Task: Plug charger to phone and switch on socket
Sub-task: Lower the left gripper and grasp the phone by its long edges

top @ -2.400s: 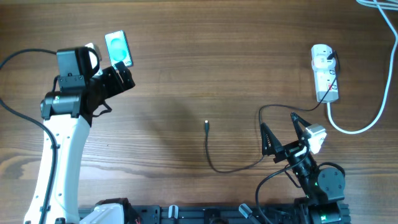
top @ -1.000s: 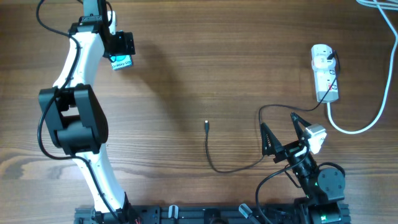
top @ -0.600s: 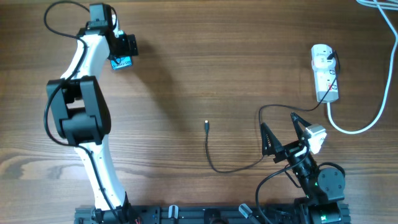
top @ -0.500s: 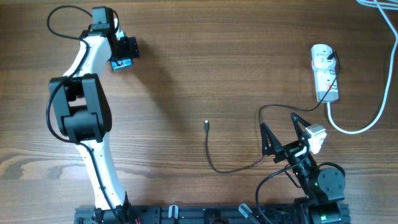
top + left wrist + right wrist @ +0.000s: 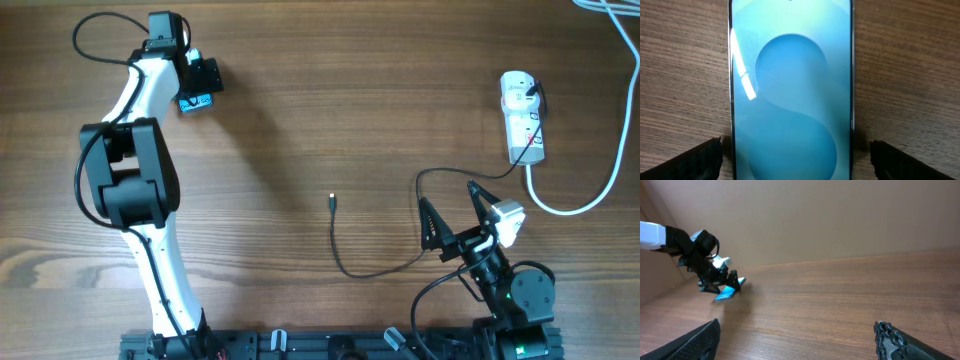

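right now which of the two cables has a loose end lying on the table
The thin black charger cable: its metal connector tip lies free mid-table. The thick white cord runs from the power strip off the frame's right edge.

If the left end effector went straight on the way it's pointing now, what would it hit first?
The phone. The left end effector points down at the teal screen with its open fingers on either side, so the phone comes first, with the wooden table under it. The remaining gap is unclear.
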{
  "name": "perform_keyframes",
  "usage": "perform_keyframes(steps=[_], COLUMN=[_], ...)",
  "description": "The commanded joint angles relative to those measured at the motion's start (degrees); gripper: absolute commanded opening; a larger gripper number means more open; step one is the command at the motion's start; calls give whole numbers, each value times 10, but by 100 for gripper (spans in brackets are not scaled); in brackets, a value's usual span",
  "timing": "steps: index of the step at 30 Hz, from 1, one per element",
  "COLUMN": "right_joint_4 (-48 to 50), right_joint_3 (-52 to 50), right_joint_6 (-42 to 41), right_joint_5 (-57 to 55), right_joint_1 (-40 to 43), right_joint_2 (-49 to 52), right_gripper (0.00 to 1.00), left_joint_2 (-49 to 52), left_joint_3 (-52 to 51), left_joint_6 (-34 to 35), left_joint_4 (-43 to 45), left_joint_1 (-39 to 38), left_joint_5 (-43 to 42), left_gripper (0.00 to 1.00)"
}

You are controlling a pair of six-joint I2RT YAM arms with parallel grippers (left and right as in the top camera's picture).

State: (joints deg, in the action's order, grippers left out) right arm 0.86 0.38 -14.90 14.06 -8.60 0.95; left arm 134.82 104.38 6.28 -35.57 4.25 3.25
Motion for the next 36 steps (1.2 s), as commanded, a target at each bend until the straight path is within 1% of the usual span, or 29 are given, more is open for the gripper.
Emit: perform_keyframes(steps=[1, 3, 14, 22, 32, 36], right_joint_4=[2, 2, 2, 2, 2, 2], right_joint_3=[-1, -1, -1, -1, -1, -1], right_joint_6=[-3, -3, -3, -3, -3, -3], right_joint_5=[-5, -5, -5, -5, -5, -5], right_joint_1=[-2, -2, -2, -2, -2, -2], right_joint_2=[-7, -7, -7, -7, -7, -7], right_gripper=[100, 100, 100, 100, 99, 100], left_joint_2=[23, 28, 33, 33, 33, 33], left_joint_3=[11, 11, 11, 11, 11, 11], left_joint_6=[6, 6, 6, 6, 7, 28], left_joint_4=[-6, -11, -33, -47, -54, -54], left_joint_1=[4, 4, 4, 4, 4, 4], left_joint_5=[9, 9, 9, 9, 9, 5], left_gripper=[93, 89, 83, 76, 72, 70])
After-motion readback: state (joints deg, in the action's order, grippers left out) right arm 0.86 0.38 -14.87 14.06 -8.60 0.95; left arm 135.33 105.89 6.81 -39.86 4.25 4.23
